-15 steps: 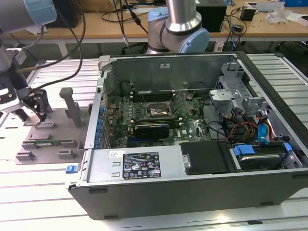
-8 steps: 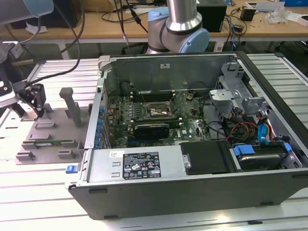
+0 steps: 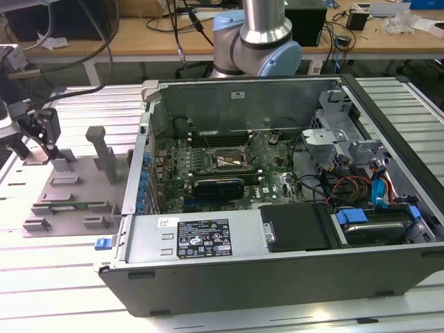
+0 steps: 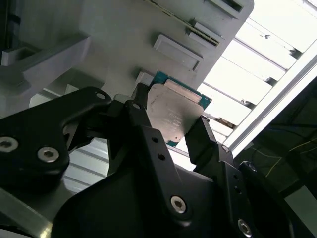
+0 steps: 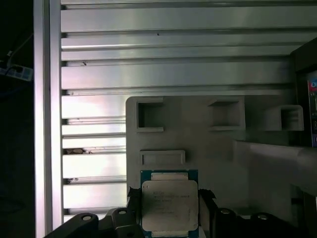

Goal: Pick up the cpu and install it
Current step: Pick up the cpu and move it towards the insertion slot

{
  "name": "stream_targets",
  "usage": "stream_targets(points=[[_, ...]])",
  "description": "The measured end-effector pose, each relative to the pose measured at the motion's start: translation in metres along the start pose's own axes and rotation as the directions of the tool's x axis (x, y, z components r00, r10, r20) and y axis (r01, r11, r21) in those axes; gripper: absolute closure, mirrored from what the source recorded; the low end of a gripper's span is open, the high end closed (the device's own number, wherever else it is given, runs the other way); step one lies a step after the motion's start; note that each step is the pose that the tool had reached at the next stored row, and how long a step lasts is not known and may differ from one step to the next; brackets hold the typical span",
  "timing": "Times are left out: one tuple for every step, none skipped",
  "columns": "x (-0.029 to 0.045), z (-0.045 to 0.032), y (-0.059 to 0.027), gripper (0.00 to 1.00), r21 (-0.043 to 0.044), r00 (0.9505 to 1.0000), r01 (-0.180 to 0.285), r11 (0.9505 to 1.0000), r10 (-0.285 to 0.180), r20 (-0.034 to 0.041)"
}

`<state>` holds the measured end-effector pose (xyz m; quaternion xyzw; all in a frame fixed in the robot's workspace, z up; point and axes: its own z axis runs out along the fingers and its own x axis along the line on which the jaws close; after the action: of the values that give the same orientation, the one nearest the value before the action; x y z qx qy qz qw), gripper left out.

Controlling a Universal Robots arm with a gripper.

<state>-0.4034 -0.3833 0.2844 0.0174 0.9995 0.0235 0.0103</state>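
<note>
Silver metal caps the cpu, a small square chip on a teal board. In the first wrist view it sits between the two black fingers of the tool. The fingers press on opposite edges, so the tool looks clamped on the chip, gripping its rim and leaving the flat top untouched.

Beneath it is a grey plastic parts holder with moulded pockets, apparently shaped to keep each part at a known spot. The holder lies near the worktop's edge on the exterior view's left. It is right beside the open computer case, whose motherboard socket faces up.

The worktop is ribbed aluminium slats. Behind stand the arm's blue-jointed base and a wooden bench strewn with cables.
</note>
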Motion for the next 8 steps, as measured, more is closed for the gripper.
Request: stream_targets(points=[[0.0, -0.0022, 0.0002, 0.45, 0.0, 1.0, 0.0, 1.0, 0.0, -0.0001], [-0.0001, -0.004, 0.0004, 0.45, 0.0, 1.0, 0.0, 1.0, 0.0, 0.0], [-0.0002, -0.0072, 0.0006, 0.45, 0.0, 1.0, 0.0, 1.0, 0.0, -0.0001], [-0.0002, -0.0125, 0.001, 0.45, -0.0001, 1.0, 0.0, 1.0, 0.0, 0.0], [-0.0003, -0.0161, 0.0013, 0.45, 0.0, 1.0, 0.0, 1.0, 0.0, -0.0001], [-0.0004, -0.0202, 0.0017, 0.45, 0.0, 1.0, 0.0, 1.0, 0.0, 0.0], [-0.0004, -0.0237, 0.0021, 0.45, -0.0001, 1.0, 0.0, 1.0, 0.0, 0.0001], [-0.0005, -0.028, 0.0025, 0.45, -0.0001, 1.0, 0.0, 1.0, 0.0, 0.0]])
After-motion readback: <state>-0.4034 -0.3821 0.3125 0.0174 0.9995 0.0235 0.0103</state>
